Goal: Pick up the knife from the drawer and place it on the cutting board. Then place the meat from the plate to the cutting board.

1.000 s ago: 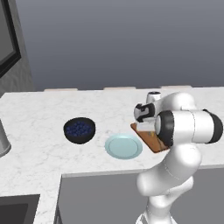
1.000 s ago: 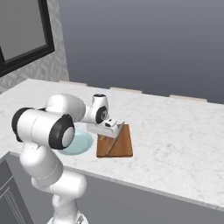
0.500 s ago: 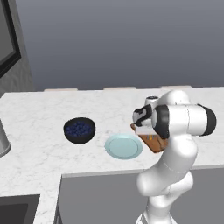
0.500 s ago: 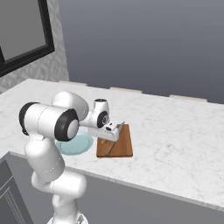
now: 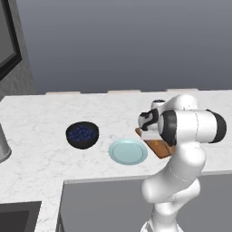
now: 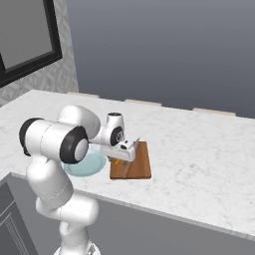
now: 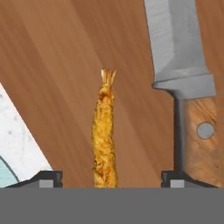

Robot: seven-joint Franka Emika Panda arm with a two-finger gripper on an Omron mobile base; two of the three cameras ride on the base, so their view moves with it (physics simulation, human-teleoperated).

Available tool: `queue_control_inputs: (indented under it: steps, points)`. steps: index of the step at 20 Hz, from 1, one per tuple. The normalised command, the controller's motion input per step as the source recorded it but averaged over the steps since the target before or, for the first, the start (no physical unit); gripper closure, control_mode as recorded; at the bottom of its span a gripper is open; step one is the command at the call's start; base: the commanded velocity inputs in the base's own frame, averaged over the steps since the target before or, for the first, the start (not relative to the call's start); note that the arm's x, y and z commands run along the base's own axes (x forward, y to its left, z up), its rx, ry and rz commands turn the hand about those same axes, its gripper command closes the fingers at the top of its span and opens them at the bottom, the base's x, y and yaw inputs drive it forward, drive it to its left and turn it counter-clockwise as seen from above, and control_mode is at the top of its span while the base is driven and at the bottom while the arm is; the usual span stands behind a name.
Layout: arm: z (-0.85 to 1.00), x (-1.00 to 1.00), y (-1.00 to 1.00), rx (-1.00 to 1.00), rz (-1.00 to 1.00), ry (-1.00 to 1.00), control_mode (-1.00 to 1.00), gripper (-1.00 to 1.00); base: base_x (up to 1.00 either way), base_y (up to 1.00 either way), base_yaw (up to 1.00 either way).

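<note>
White marble bench [image 6: 199,149] carries the cutting board [image 7: 61,65], where the spread, empty tool [image 7: 105,177] straddles the meat [image 7: 104,131] beside the knife [image 7: 186,78]: lift straight, avoiding dragging either.

A white marbled counter [image 5: 41,127] carries everything. Directly on it, a pale blue-green plate [image 5: 128,151] is set near the front edge. A dark bowl [image 5: 82,134] of blue berries is placed just beside the plate, to its left and slightly farther back. The reddish-brown cutting board [image 6: 138,160] is laid on the plate's other side, close against it.
</note>
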Motion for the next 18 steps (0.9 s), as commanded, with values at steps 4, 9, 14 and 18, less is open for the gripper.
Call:
queue_control_inputs:
  steps: [4, 9, 14, 18]
  points:
    - [0.76, -0.64, 0.0, 0.0, 0.0, -0.11, -1.0, -1.0, 0.0, 0.0, 0.0]
    - [1.0, -0.57, 0.0, 0.0, 0.0, -0.14, -1.0, -1.0, 0.0, 0.0, 0.0]
    - [1.0, -0.39, 0.0, 0.0, 0.0, -0.01, -1.0, -1.0, 0.0, 0.0, 0.0]
    - [1.0, -0.39, 0.0, 0.0, 0.0, 0.0, -1.0, -1.0, 0.0, 0.0, 0.0]
